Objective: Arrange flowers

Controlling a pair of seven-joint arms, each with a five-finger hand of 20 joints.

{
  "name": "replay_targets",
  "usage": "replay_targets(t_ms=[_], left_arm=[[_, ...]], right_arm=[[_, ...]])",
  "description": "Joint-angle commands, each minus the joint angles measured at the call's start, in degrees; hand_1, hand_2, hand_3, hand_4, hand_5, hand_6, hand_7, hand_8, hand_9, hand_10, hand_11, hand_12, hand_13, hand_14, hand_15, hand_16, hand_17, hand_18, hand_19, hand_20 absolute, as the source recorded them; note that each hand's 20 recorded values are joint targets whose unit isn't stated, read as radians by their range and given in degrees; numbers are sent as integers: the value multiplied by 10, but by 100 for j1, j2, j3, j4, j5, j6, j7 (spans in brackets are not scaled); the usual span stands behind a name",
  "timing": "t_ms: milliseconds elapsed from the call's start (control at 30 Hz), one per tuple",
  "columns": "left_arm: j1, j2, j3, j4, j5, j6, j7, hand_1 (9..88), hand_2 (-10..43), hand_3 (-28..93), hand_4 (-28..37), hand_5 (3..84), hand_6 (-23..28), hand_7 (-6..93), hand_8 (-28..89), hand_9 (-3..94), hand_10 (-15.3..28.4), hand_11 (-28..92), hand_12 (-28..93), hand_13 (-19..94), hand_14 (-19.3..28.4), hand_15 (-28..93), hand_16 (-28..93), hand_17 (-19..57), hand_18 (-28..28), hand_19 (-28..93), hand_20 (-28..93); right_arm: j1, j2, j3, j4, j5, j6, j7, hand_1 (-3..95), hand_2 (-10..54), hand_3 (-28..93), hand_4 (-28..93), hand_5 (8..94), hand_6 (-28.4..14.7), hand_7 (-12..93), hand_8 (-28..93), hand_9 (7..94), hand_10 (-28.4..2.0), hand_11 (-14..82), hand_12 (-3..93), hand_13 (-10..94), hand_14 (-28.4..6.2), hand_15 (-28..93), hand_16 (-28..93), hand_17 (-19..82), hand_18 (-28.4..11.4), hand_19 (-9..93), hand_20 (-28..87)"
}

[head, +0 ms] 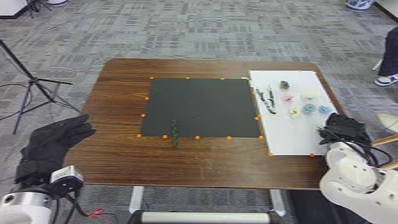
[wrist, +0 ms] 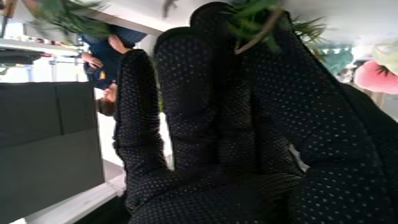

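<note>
My left hand (head: 55, 140) is beyond the table's left edge, its fingers relaxed and empty. On the right, my right hand (head: 345, 128) is at the white board's (head: 289, 137) right edge. In the right wrist view, my right hand (wrist: 200, 100) has mostly straight fingers; a green sprig (wrist: 253, 17) with a brown stem crosses near their tips, contact unclear. A green stem (head: 175, 134) lies across the black mat's (head: 200, 107) near edge. On the board lie dark-and-white stems (head: 271, 101), a pink flower (head: 286, 97), a pale yellow flower (head: 309, 93) and bluish flowers (head: 309, 108).
Orange markers (head: 197, 137) line the mat and the board. The brown table (head: 200, 167) extends around both. A black tripod (head: 34, 77) stands on the floor at the left. A pale curved object (head: 388, 121) is beyond the table's right edge.
</note>
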Motion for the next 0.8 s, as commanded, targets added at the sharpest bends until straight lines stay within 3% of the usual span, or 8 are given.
replay_targets(t_ms=[33,167,200,300,367,433,533,800], left_arm=[[83,30,20,-46,-129,169,122,224,-15,877,-242,563,126,146,-103,483,204,348,114,344,234,549,-87,-53,179,431,140],[35,50,20,-25,-68,107,40,224,-14,878,-240,562,127,148,-103,483,204,349,115,344,234,549,-87,-53,179,431,140],[57,109,44,-27,-151,158,131,224,-14,877,-240,562,127,148,-103,483,204,349,115,344,234,549,-87,-53,179,431,139],[37,129,47,-9,-110,113,111,223,-13,878,-241,562,128,148,-104,483,204,350,115,344,234,548,-87,-54,179,432,139],[74,175,41,-13,-176,143,173,224,-13,878,-241,562,128,149,-104,483,204,350,114,343,234,549,-86,-54,179,432,139],[88,162,12,-19,-134,121,132,224,-12,878,-242,562,128,149,-104,482,205,350,114,343,234,548,-87,-54,179,431,139],[130,224,10,-23,-213,186,244,223,-12,879,-241,562,129,150,-104,482,205,350,114,343,235,548,-87,-54,179,431,138],[236,295,-1,-44,-305,254,372,220,-10,881,-242,562,129,151,-105,483,204,350,114,343,235,548,-87,-54,179,431,138]], right_arm=[[596,-194,-600,98,-316,217,113,601,-95,723,-282,691,7,494,-71,830,-62,229,372,735,-19,581,293,323,-207,926,-68],[924,-169,-928,118,-356,340,148,602,-95,726,-282,704,7,495,-76,838,-62,226,375,741,-18,575,301,325,-208,928,-65],[1077,-169,-1080,125,-361,361,152,602,-95,727,-282,707,7,494,-78,840,-61,225,376,743,-19,575,302,325,-209,929,-64],[1280,-166,-1276,117,-421,445,175,602,-95,730,-283,710,8,493,-81,843,-62,223,377,747,-19,573,303,327,-210,930,-60],[1422,-168,-1410,112,-473,492,199,602,-95,732,-283,713,7,492,-84,845,-62,221,377,748,-18,571,304,327,-210,931,-58],[1529,-150,-1504,83,-496,500,211,602,-95,733,-283,719,6,489,-87,848,-61,221,378,750,-18,571,304,328,-210,931,-57],[1782,-155,-1686,76,-517,515,198,601,-95,736,-283,723,6,488,-88,852,-61,220,380,753,-18,569,305,330,-211,932,-53],[2303,-234,-1922,-85,-456,587,85,599,-95,743,-283,729,5,484,-91,856,-61,215,384,756,-17,568,310,331,-214,932,-44]])
